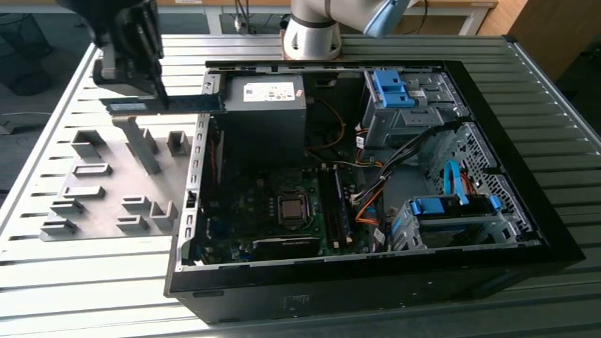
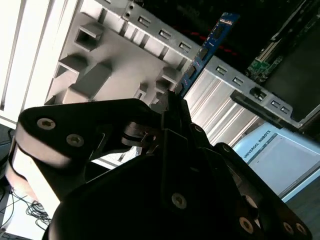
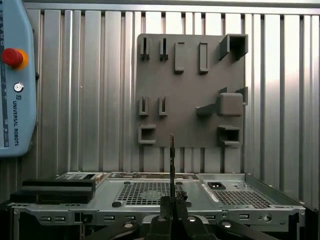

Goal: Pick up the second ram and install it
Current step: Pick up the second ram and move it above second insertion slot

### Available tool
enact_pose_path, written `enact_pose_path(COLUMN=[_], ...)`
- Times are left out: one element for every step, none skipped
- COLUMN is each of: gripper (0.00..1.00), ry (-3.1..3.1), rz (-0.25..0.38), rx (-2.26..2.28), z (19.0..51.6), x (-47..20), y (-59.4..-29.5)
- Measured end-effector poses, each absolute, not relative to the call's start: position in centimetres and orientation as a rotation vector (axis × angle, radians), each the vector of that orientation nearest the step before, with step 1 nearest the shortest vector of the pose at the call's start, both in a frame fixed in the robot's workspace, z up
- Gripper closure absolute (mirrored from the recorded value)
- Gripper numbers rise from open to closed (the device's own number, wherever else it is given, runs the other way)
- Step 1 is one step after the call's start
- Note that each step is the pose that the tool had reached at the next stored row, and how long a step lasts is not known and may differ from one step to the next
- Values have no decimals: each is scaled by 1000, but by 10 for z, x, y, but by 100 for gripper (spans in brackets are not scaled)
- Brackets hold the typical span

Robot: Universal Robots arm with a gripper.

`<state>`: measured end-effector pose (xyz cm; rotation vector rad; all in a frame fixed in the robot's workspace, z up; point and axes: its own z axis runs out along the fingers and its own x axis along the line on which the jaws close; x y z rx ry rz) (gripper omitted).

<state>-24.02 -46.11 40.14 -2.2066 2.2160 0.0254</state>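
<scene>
The second ram (image 1: 188, 103) is a long, thin blue-green stick, held level above the table just outside the open computer case (image 1: 376, 70), by its corner on the exterior view's left. My gripper (image 1: 155, 98) is shut on it near its middle. In the second wrist view the stick (image 2: 207, 47) juts out from the black gripper (image 2: 172, 97) toward the case wall. The first wrist view shows it edge-on (image 3: 172, 160), rising from the gripper (image 3: 172, 201). Inside the case, the motherboard's memory slots (image 1: 334, 204) run beside the processor socket.
A grey holder plate (image 1: 112, 183) with raised brackets lies on the slatted metal table, on the exterior view's left of the case. The case holds a power supply (image 1: 267, 95), blue drive cages (image 1: 451, 211) and loose cables. A teach pendant (image 3: 15, 80) with a red button lies nearby.
</scene>
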Motion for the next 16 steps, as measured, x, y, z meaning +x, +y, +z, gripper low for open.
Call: enact_pose_path(gripper=[86,86,86,86,86,86,86,86,86,86,86,86,86,86,86,86], ry=[2216,2216,2216,2216,2216,2216,2216,2216,2216,2216,2216,2216,2216,2216,2216,2216], rz=[25,25,25,25,25,25,25,25,25,25,25,25,25,25,25,25], rx=[-2207,-2206,-2207,-2207,-2207,-2207,-2207,-2207,-2207,-2207,-2206,-2207,-2207,-2207,-2207,-2207], z=[401,401,401,401,401,401,401,401,401,401,401,401,400,400,400,400], x=[-236,-231,-227,-222,-218,-213,-208,-204,-199,-195,-190,-186,-181,-177,-172,-167], y=[-461,-461,-461,-461,-461,-461,-461,-461,-461,-461,-461,-461,-461,-461,-461,-461])
